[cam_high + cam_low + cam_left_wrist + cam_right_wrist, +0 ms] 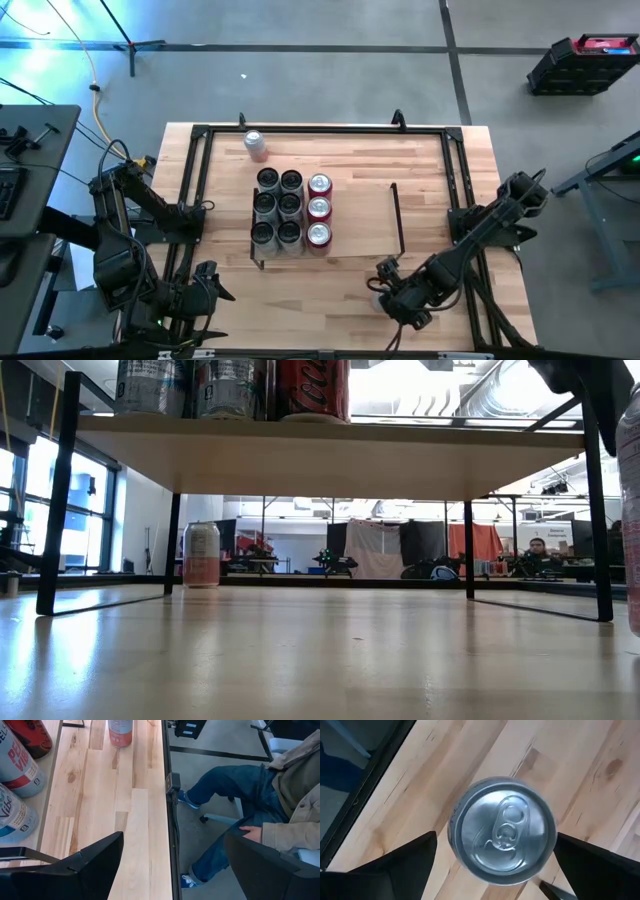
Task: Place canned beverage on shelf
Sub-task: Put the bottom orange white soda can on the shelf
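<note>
Canned beverage [502, 837] stands upright on the wooden tabletop [440, 185] near its front edge on the right, and we look straight down on its silver lid and pull tab from the right wrist view. Right end effector [385, 290] hangs directly above this can, its two dark fingers [395, 865] spread wide to either side of the lid and not touching it. We see the shelf [360, 215], a low light-wood board on thin black wire frames, in the middle of the tabletop. On its left part stand nine cans in three rows: six dark cans [277, 207] and, beside them, three red cans [319, 209]. A lone pink can [255, 144] stands on the tabletop behind the shelf, well apart from it. Left end effector [205, 285] waits at the front left of the tabletop, its fingers [95, 862] also apart and holding nothing. Past the tabletop's edge in the left wrist view, we see a seated person [260, 805] in blue jeans.
</note>
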